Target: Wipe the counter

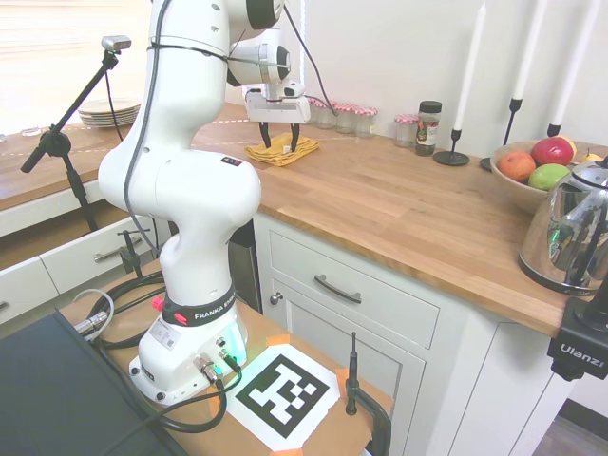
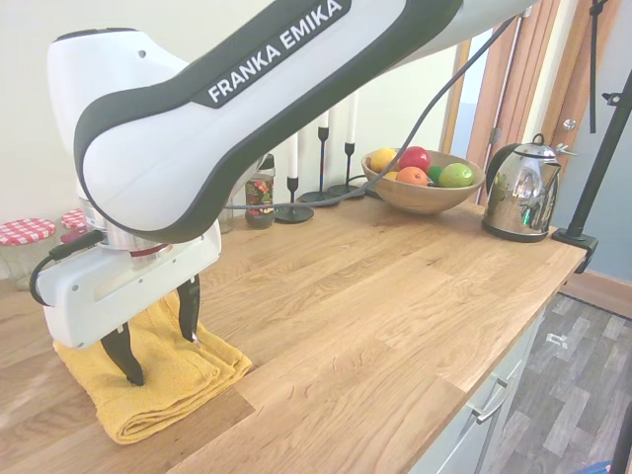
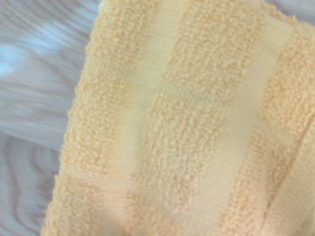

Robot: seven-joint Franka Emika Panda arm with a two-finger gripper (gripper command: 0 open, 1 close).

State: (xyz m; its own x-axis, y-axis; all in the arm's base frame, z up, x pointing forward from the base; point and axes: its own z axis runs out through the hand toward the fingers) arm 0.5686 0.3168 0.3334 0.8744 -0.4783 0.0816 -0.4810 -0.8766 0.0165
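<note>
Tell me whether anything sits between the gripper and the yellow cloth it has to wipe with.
Nothing visible does. The open gripper is right over the folded yellow cloth on the counter, fingertips at the cloth's surface.

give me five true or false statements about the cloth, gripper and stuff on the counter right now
1. The gripper is open, its fingers down on the yellow cloth. True.
2. The cloth is spread out flat in a single layer. False: it lies folded in layers on the counter.
3. The fruit bowl sits between the candlesticks and the kettle. True.
4. The kettle is right beside the cloth. False: it stands at the far end of the counter, well away from the cloth.
5. The bowl is empty. False: it holds several pieces of fruit.
</note>
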